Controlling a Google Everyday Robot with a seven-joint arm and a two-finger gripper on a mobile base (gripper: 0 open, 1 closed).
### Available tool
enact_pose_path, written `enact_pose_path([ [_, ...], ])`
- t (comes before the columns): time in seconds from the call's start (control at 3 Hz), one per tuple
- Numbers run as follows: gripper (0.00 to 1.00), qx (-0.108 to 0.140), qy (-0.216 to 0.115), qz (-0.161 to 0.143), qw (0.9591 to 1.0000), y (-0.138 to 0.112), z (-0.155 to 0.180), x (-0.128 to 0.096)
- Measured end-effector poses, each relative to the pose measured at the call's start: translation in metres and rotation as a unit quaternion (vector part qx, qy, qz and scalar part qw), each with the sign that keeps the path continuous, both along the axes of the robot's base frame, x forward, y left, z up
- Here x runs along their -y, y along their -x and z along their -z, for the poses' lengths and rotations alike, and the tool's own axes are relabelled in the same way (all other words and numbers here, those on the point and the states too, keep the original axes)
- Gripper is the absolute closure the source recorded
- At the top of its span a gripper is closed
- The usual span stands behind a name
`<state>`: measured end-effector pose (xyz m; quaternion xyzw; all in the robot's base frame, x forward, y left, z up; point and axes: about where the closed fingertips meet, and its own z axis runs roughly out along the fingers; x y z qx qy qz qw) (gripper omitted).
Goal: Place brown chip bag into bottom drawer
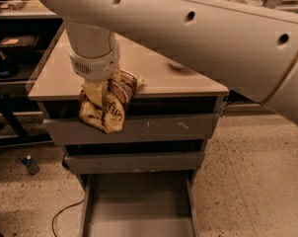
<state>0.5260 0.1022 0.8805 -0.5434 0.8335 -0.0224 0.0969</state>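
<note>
Tool (100, 90) sits under the white arm's wrist at the front-left edge of the cabinet surface (154, 80), clamped on the top of the brown chip bag (109, 110). The bag hangs over the front edge, in front of the scratched top drawer (168, 127). Middle drawer (139, 161) is below. Bottom drawer (139, 206) is pulled open, well below the bag. White bowl (177, 66) is partly hidden behind the arm.

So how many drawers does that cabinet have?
3. The top drawer is under the tabletop, the middle drawer below it, the bottom drawer lowest and pulled open. The gripper holds the brown chip bag in front of the top drawer.
</note>
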Motion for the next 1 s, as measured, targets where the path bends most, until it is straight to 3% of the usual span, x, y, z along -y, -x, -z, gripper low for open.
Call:
enact_pose_path([
  [0.33,1.0,-0.026,0.006,0.064,0.9976,0.0608,-0.0057,0.0072],
  [1.0,1.0,-0.024,0.011,0.065,0.9975,0.0586,-0.0009,0.0038],
])
